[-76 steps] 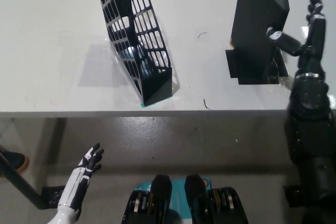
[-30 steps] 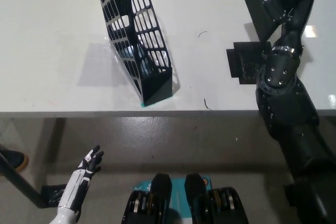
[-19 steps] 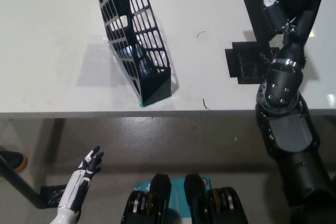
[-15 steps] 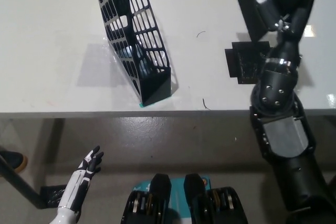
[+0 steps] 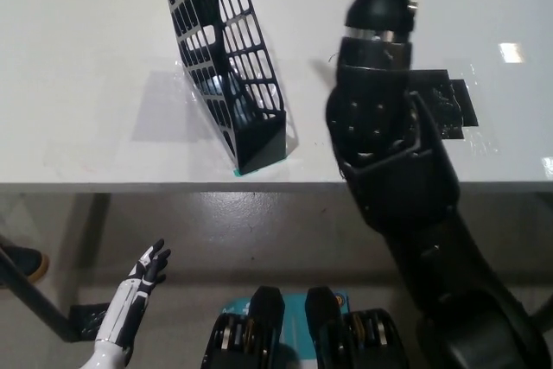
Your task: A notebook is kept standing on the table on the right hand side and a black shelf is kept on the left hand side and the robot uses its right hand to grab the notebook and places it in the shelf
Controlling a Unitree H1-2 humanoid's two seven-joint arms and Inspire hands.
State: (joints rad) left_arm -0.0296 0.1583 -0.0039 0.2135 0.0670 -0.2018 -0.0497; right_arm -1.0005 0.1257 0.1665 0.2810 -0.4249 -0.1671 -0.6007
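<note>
The black right arm point(image 5: 389, 153) reaches up just right of the black shelf point(image 5: 226, 58), but the right hand and the notebook lie beyond the top edge — neither its fingers nor the book's whereabouts can be told. If the book is in hand, the step looks best done by bringing it over the shelf's open top, edge aligned with the slot, and lowering it without nudging the lattice wall. Count: one shelf on the worktop point(image 5: 78, 66), one flat black pad point(image 5: 449, 105) right of the shelf, no notebook visible — and one white left hand point(image 5: 143, 278) resting below the shelf, fingers spread, holding nothing.

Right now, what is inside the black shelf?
Through the black shelf lattice, only white table shows; no notebook is inside. The solid lower end hides its bottom. The right arm passes beside it, hand out of frame.
</note>
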